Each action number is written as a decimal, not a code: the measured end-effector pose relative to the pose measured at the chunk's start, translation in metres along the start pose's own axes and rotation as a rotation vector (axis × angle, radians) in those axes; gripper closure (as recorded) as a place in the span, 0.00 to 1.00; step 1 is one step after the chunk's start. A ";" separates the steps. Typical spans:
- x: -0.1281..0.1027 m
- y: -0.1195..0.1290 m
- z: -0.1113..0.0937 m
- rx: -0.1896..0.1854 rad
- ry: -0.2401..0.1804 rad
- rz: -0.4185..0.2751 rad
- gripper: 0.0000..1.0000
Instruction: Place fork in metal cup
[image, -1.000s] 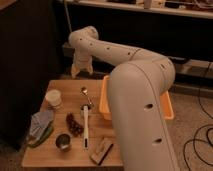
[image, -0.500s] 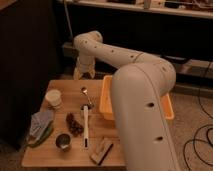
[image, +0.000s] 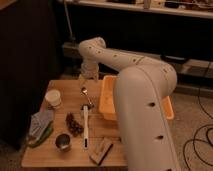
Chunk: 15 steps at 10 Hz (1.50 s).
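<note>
The fork (image: 86, 95), small and silvery, lies on the wooden table (image: 50, 156) near its far middle. Just behind it, over the table's far edge, my gripper (image: 88, 77) hangs pointing down. It is open with nothing in it. The metal cup (image: 63, 141), short and dark grey, stands upright near the front left of the table, well away from the gripper. My white arm (image: 142, 100) fills the right of the view and hides part of the table's right side.
A white paper cup (image: 53, 98) stands at the left. A long white utensil (image: 85, 127) lies below the fork, beside a dark bunch (image: 74, 125). A grey and green item (image: 40, 126) sits at the left edge, a tan block (image: 101, 150) at the front, an orange bin (image: 107, 97) at the right.
My gripper has moved to the right and come down closer to the fork. Nothing on the table has shifted.
</note>
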 end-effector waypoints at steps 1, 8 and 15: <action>0.006 -0.002 0.008 0.005 0.019 -0.014 0.35; 0.013 -0.013 0.032 0.000 0.035 -0.117 0.35; 0.001 0.000 0.044 -0.017 0.012 -0.159 0.35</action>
